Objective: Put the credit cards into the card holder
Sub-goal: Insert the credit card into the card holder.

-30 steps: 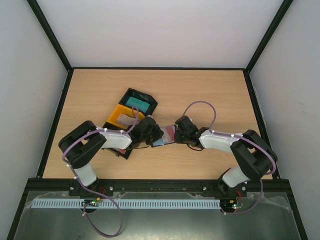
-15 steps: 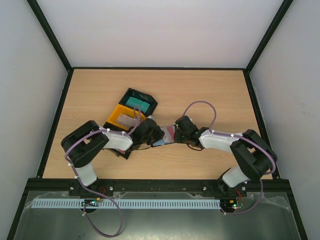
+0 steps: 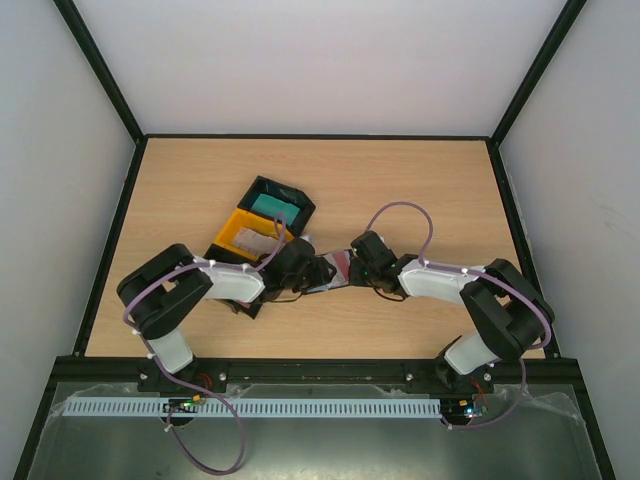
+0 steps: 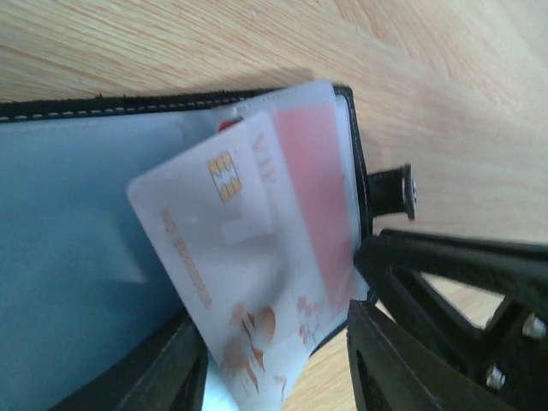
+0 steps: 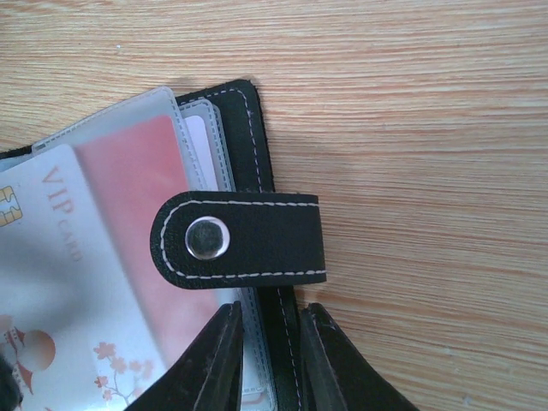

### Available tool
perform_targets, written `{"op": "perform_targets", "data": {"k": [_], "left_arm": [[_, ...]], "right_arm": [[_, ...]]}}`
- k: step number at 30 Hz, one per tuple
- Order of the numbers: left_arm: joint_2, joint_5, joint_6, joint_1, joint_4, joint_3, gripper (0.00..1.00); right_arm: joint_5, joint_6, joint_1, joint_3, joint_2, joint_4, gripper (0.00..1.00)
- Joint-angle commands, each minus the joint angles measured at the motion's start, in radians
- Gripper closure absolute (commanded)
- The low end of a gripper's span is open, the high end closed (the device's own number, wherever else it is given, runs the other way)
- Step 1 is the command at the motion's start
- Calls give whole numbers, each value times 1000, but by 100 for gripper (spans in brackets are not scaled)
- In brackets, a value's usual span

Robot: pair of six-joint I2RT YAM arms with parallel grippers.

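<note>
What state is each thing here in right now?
card holder: lying open, snap strap undone.
white-pink card: tilted, only partly in a clear pocket.
left gripper: open, fingers apart beside the card.
right gripper: shut on the card holder's edge.
black tray: holds teal cards.
yellow tray: holds pale cards.

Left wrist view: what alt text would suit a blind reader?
A pale pink-white card with a gold chip lies tilted across the clear pockets of the open black card holder. Black fingers flank its near end.
</note>
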Motion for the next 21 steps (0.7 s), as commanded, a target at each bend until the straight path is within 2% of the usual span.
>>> {"op": "perform_targets", "data": {"k": [1, 8, 12, 15, 18, 21], "left_arm": [[-49, 25, 25, -13, -169, -9, 48], [-125, -4, 29, -16, -262, 6, 28], [-143, -41, 24, -16, -294, 12, 26], [-137, -50, 30, -15, -303, 24, 33], [-114, -62, 41, -14, -312, 48, 47], [-85, -71, 50, -10, -319, 69, 57]], "right_arm": [[-15, 0, -3, -24, 23, -25, 80], [-11, 3, -3, -26, 17, -25, 80], [-15, 6, -3, -27, 16, -20, 80], [-13, 2, -3, -24, 15, -23, 80], [-13, 2, -4, -21, 16, -25, 80], [-12, 1, -3, -18, 18, -25, 80]]}}
